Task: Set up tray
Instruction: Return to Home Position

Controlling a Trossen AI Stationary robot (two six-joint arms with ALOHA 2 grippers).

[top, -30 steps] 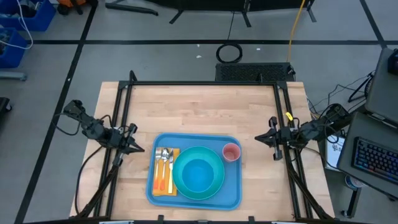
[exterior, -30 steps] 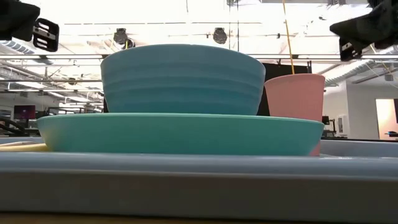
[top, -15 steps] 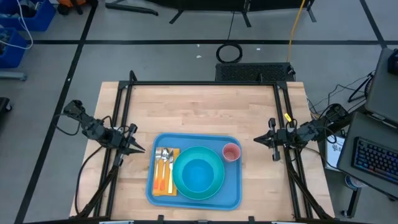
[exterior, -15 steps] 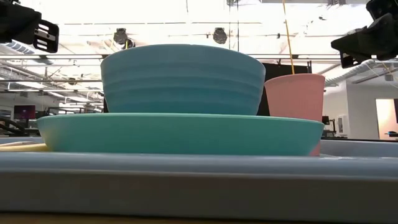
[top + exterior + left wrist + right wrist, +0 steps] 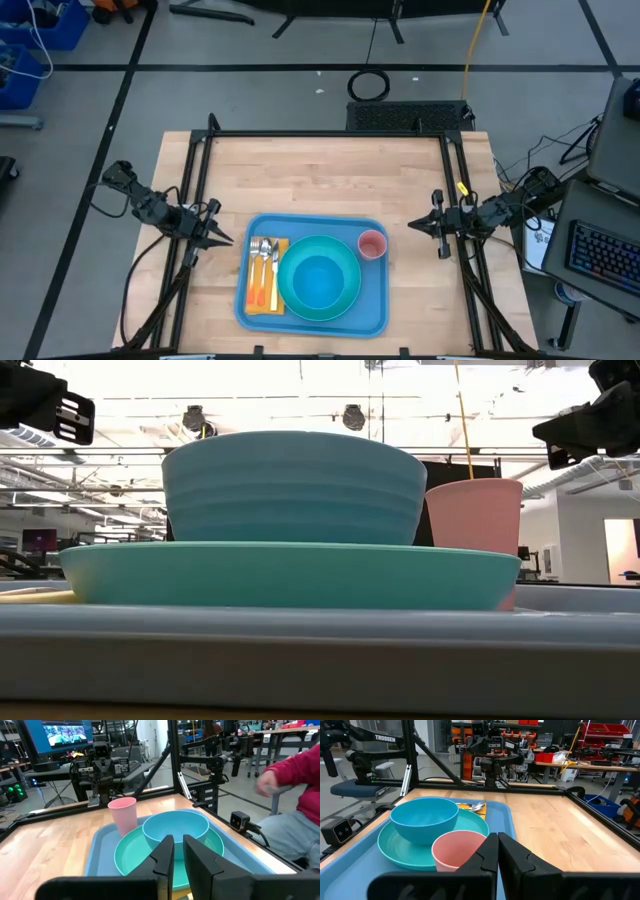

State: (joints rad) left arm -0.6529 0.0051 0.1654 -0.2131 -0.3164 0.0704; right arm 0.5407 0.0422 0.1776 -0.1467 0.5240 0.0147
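Observation:
The blue tray (image 5: 378, 312) lies on the wooden table near its front edge. On it sit a turquoise plate (image 5: 350, 292) with a blue bowl (image 5: 318, 280) in it, a pink cup (image 5: 372, 245) and an orange napkin (image 5: 262, 298) bearing cutlery. My left gripper (image 5: 222, 240) hovers just off the tray's left side, its fingers a narrow gap apart and holding nothing (image 5: 178, 840). My right gripper (image 5: 413, 226) hovers off the tray's right side, shut and empty (image 5: 498, 836). The low view shows the bowl (image 5: 292, 485), plate (image 5: 290, 575), cup (image 5: 475, 520) and tray rim (image 5: 320, 650) close up.
Black frame uprights (image 5: 198, 170) run along both sides of the table. Bare wood (image 5: 325, 175) stretches behind the tray. A keyboard (image 5: 600, 255) sits beyond the right edge. A person in a red sleeve (image 5: 295, 775) sits past the table.
In the low view both grippers have sunk slightly, then held still. The tray's contents have not moved.

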